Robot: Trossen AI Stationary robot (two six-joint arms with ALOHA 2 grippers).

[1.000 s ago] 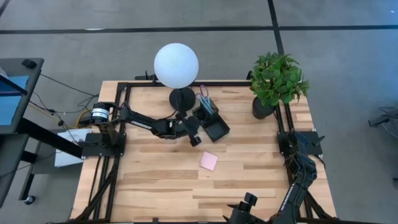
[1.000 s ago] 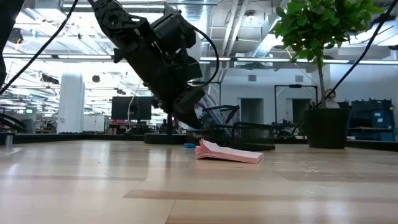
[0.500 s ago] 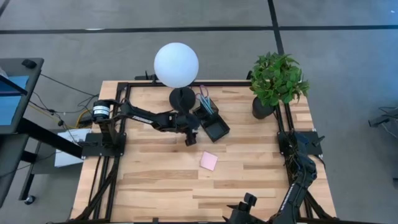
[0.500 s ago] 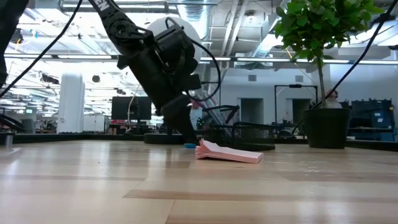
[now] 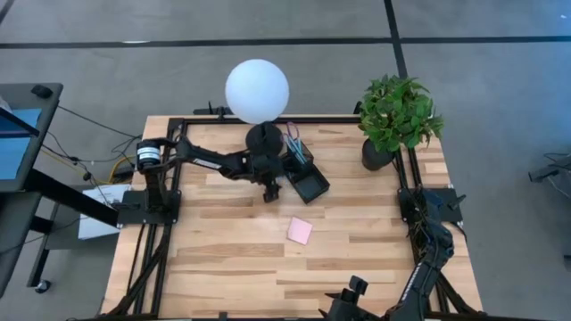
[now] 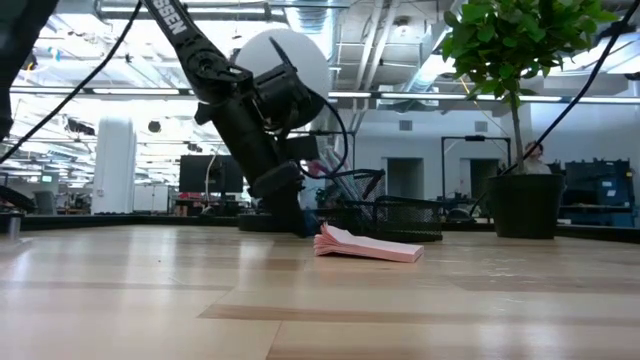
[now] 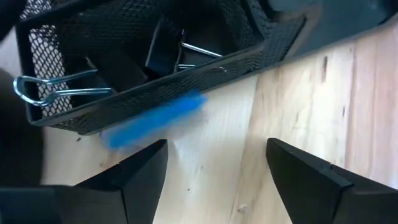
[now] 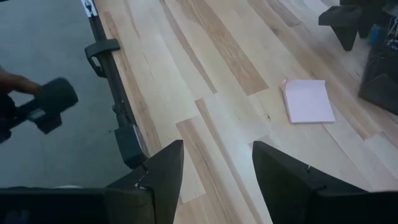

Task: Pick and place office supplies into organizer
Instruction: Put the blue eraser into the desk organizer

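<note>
left hand (image 7: 214, 171) is held low beside the organizer (image 5: 303, 174), fingers spread apart over a small blue block (image 7: 154, 119).

the blue block is seen lying on the table (image 5: 223, 250), just beside the mesh wall of the organizer's lower tray; nothing is held between the fingers. a black binder clip (image 7: 163, 53) is seen inside the tray, and pens (image 5: 293, 138) stand in the taller cup section. the pink sticky-note pad (image 5: 300, 231) lies flat on the table, apart from the organizer toward the front. the right hand (image 8: 214, 177) is parked at the table's front right, its fingers apart and empty. a lamp with a white globe (image 5: 257, 91) and a potted plant (image 5: 397, 116) are placed at the back edge.
</note>
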